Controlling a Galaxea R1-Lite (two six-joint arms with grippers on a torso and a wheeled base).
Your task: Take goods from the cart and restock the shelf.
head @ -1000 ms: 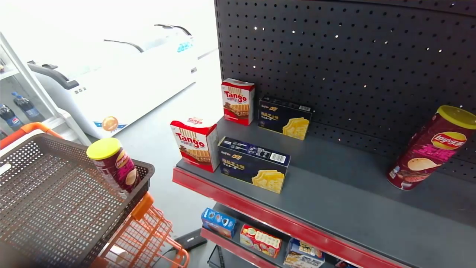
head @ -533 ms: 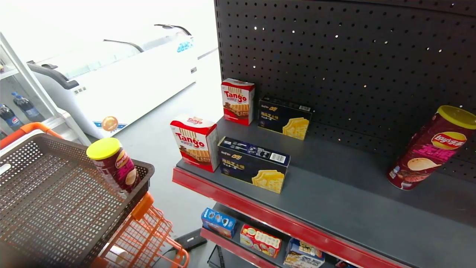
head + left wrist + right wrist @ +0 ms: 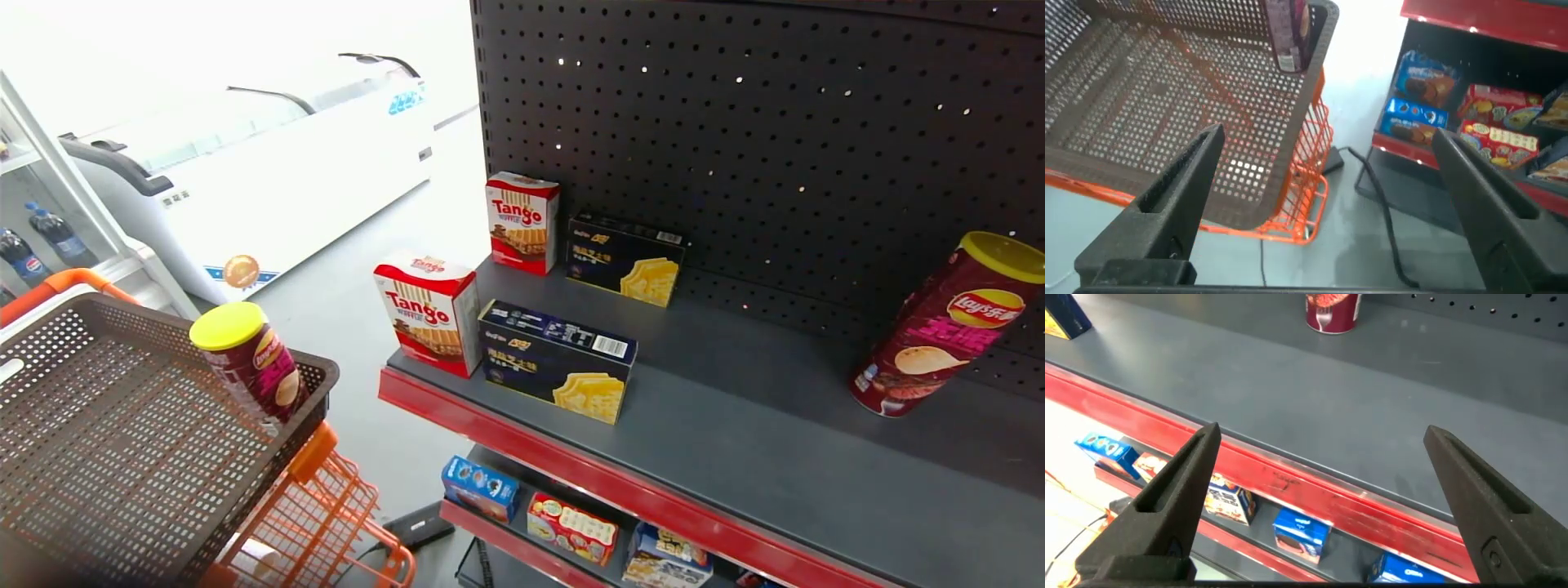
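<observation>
Grey shop floor runs between the orange cart (image 3: 326, 523) and the shelf (image 3: 735, 441), with a white chest freezer (image 3: 269, 188) behind. The one item you can see in the cart, a chip can (image 3: 249, 359) with a yellow lid, stands upright in the corner of the brown basket (image 3: 122, 457) nearest the shelf, against its wall.

Expect the can to be light: a stiff paperboard tube with a slick skin that dents under a hard squeeze and tips easily. Take it round the mid-body, below the lid.

Your left claw (image 3: 1327, 137) hangs spread and empty beside the basket. Your right claw (image 3: 1323, 434) is spread and empty before the shelf's front edge. A second chip can (image 3: 939, 335) stands near the shelf's back right.

The basket wall hides the can's base in the head view, and the basket's near side is cut off.
</observation>
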